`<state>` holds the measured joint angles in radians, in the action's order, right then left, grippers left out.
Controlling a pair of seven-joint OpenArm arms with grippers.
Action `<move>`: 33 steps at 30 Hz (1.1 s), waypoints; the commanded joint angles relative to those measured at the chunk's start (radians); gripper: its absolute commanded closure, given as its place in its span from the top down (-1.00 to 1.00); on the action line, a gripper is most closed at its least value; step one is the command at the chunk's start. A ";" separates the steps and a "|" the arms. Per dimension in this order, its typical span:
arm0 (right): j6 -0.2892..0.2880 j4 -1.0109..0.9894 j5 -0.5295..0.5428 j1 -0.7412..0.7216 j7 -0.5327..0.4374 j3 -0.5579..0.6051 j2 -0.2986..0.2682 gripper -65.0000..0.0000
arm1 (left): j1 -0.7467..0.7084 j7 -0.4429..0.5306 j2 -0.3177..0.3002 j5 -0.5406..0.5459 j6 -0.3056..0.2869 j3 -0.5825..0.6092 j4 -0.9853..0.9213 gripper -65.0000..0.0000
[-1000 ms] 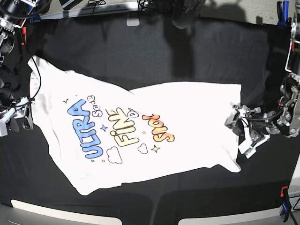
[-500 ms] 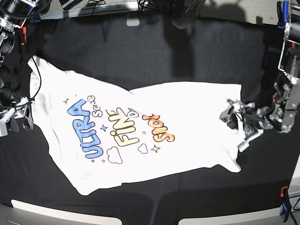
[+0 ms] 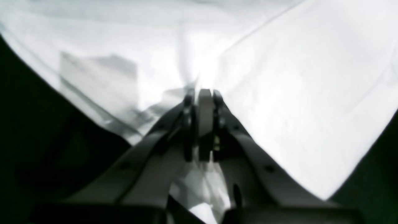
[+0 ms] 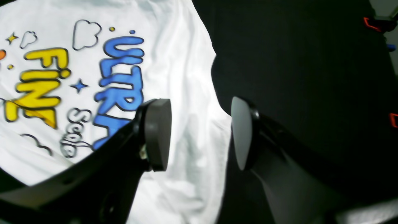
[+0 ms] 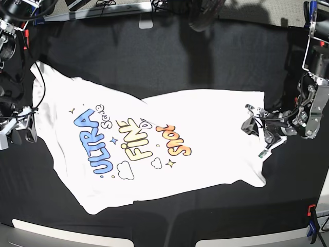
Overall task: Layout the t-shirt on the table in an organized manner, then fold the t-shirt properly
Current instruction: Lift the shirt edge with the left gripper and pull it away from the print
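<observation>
On the table (image 5: pixel 169 62) the shirt (image 5: pixel 205 123) lies print-up but skewed. My left gripper (image 3: pixel 201 93) is clenched on its edge; my right gripper (image 4: pixel 200 133) hangs open over the opposite side. Pulling one-handed could bunch the cloth.

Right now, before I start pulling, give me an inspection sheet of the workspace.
Surface: the table, black wrinkled cloth.
Job's things: the t-shirt lies print up, rumpled and skewed, not yet squared or folded.
Clutter: nothing seen on the cloth apart from the shirt.
Hands: left hand shut, pinching the shirt's white edge at the base view's right side; right hand open, above the shirt's edge beside the blue lettering, gripping nothing.
Cables: dark cables beyond the far edge.
Surroundings: clamps at the table's edges.
</observation>
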<state>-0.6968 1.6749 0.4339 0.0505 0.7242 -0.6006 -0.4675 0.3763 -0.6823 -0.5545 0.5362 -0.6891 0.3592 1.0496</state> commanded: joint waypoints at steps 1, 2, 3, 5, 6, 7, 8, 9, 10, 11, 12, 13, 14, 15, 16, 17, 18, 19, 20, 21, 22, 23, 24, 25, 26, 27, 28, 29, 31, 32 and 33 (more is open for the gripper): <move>-0.001 0.022 0.035 -0.014 -0.024 -0.007 -0.023 -0.08 | 0.026 0.010 -0.017 0.014 -0.009 -0.006 0.042 -1.00; -0.001 0.026 0.047 -0.014 -0.020 -0.007 -0.023 -0.08 | 0.026 -0.010 -0.019 0.014 -0.009 -0.006 0.068 -1.00; -0.001 0.032 0.051 -0.014 -0.011 -0.007 -0.022 -0.08 | 0.025 -0.029 -0.021 0.014 0.001 -0.006 0.099 -1.00; -0.001 0.045 0.072 -0.014 0.023 -0.007 -0.023 -0.08 | 0.024 -0.071 -0.024 0.014 0.051 -0.006 0.167 -1.00; -0.001 0.053 0.085 -0.013 0.043 -0.007 -0.023 -0.08 | 0.023 -0.082 -0.026 0.014 0.079 -0.006 0.203 -1.00; -0.001 0.060 0.106 -0.013 0.068 -0.007 -0.023 -0.08 | 0.022 -0.090 -0.028 0.014 0.101 -0.006 0.236 -1.00; -0.001 0.067 0.126 -0.013 0.087 -0.007 -0.023 -0.08 | 0.023 -0.101 -0.029 0.014 0.111 -0.006 0.265 -1.00; -0.001 0.074 0.142 -0.013 0.103 -0.007 -0.023 -0.08 | 0.023 -0.112 -0.028 0.014 0.124 -0.006 0.293 -1.00; -0.001 0.080 0.153 -0.014 0.116 -0.007 -0.023 -0.08 | 0.022 -0.120 -0.028 0.013 0.129 -0.006 0.318 -1.00; -0.001 0.086 0.154 -0.014 0.123 -0.007 -0.023 -0.08 | 0.023 -0.135 -0.028 0.014 0.129 -0.006 0.339 -1.00; -0.001 0.090 0.153 -0.014 0.128 -0.007 -0.023 -0.08 | 0.023 -0.153 -0.028 0.013 0.129 -0.006 0.357 -1.00; -0.001 0.093 0.153 -0.013 0.132 -0.007 -0.023 -0.08 | 0.022 -0.175 -0.028 0.013 0.129 -0.006 0.375 -1.00; -0.001 0.096 0.153 -0.013 0.134 -0.007 -0.023 -0.08 | 0.021 -0.195 -0.028 0.013 0.129 -0.006 0.391 -1.00; -0.001 0.097 0.153 -0.013 0.134 -0.007 -0.023 -0.08 | 0.020 -0.216 -0.028 0.013 0.129 -0.006 0.404 -1.00; -0.001 0.097 0.153 -0.014 0.134 -0.007 -0.023 -0.08 | 0.019 -0.229 -0.028 0.013 0.129 -0.006 0.415 -1.00; -0.001 0.097 0.153 -0.014 0.134 -0.007 -0.023 -0.08 | 0.019 -0.239 -0.028 0.014 0.129 -0.006 0.418 -1.00; -0.001 0.097 0.153 -0.014 0.134 -0.007 -0.023 -0.08 | 0.019 -0.242 -0.028 0.012 0.129 -0.006 0.418 -1.00; -0.001 0.097 0.152 -0.014 0.134 -0.007 -0.023 -0.08 | 0.019 -0.242 -0.029 0.004 0.129 -0.006 0.418 -1.00; -0.001 0.097 0.153 -0.014 0.134 -0.007 -0.023 -0.08 | 0.017 -0.242 -0.029 -0.008 0.130 -0.006 0.418 -1.00; -0.001 0.097 0.153 -0.014 0.134 -0.007 -0.023 -0.08 | 0.015 -0.242 -0.028 -0.015 0.130 -0.006 0.418 -1.00; -0.001 0.097 0.153 -0.014 0.135 -0.007 -0.023 -0.08 | 0.011 -0.242 -0.029 -0.016 0.130 -0.006 0.418 -1.00; -0.001 0.097 0.153 -0.014 0.136 -0.007 -0.023 -0.08 | 0.006 -0.242 -0.028 -0.015 0.130 -0.006 0.418 -1.00; -0.001 0.097 0.153 -0.014 0.137 -0.007 -0.023 -0.08 | -0.001 -0.242 -0.028 -0.015 0.129 -0.006 0.418 -0.90; -0.001 0.097 0.153 -0.014 0.137 -0.007 -0.023 -0.08 | -0.009 -0.241 -0.028 -0.015 0.129 -0.006 0.418 -0.78; -0.001 0.097 0.153 -0.014 0.137 -0.007 -0.023 -0.08 | -0.017 -0.242 -0.028 -0.015 0.129 -0.006 0.418 -0.70; -0.001 0.097 0.153 -0.014 0.137 -0.007 -0.023 -0.08 | -0.026 -0.241 -0.028 -0.015 0.129 -0.006 0.418 -0.68; -0.001 0.097 0.153 -0.014 0.137 -0.007 -0.023 -0.08 | -0.034 -0.241 -0.028 -0.015 0.129 -0.006 0.418 -0.68; -0.001 0.097 0.153 -0.014 0.137 -0.007 -0.023 -0.08 | -0.043 -0.240 -0.028 -0.016 0.129 -0.006 0.418 -0.68; -0.001 0.097 0.153 -0.014 0.137 -0.007 -0.023 -0.08 | -0.057 -0.237 -0.028 -0.016 0.129 -0.006 0.418 -0.71; -0.001 0.097 0.153 -0.014 0.137 -0.007 -0.023 -0.08 | -0.061 -0.231 -0.028 -0.019 0.129 -0.006 0.418 -0.74; -0.001 0.097 0.153 -0.014 0.137 -0.007 -0.023 -0.08 | -0.064 -0.220 -0.028 -0.036 0.129 -0.006 0.418 -0.80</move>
<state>-0.6964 1.7500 0.5735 0.0502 0.8845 -0.6006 -0.4679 0.2874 -0.9157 -0.5709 0.4892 -0.5610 0.3603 1.4513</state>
